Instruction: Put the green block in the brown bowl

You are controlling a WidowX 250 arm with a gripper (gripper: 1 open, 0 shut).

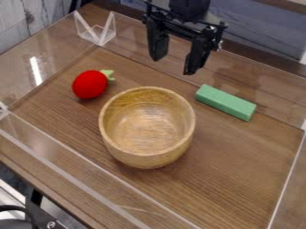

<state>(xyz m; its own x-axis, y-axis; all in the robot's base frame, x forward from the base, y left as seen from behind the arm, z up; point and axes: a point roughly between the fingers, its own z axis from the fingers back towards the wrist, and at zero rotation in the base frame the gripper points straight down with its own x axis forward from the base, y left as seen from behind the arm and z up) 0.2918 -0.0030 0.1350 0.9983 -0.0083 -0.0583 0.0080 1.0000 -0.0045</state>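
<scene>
The green block [226,102], a small flat mint-green bar, lies on the wooden table to the right of the brown bowl [147,126]. The bowl is round, thick-walled and light wood, and nothing lies in it. My gripper [174,55] hangs above the table at the back, pointing down, its two black fingers spread apart with nothing between them. It is behind and to the left of the block and beyond the bowl, touching neither.
A red round ball with a green tip [89,84] sits left of the bowl. A clear plastic stand [96,30] is at the back left. Low transparent walls [143,192] run around the table's edges.
</scene>
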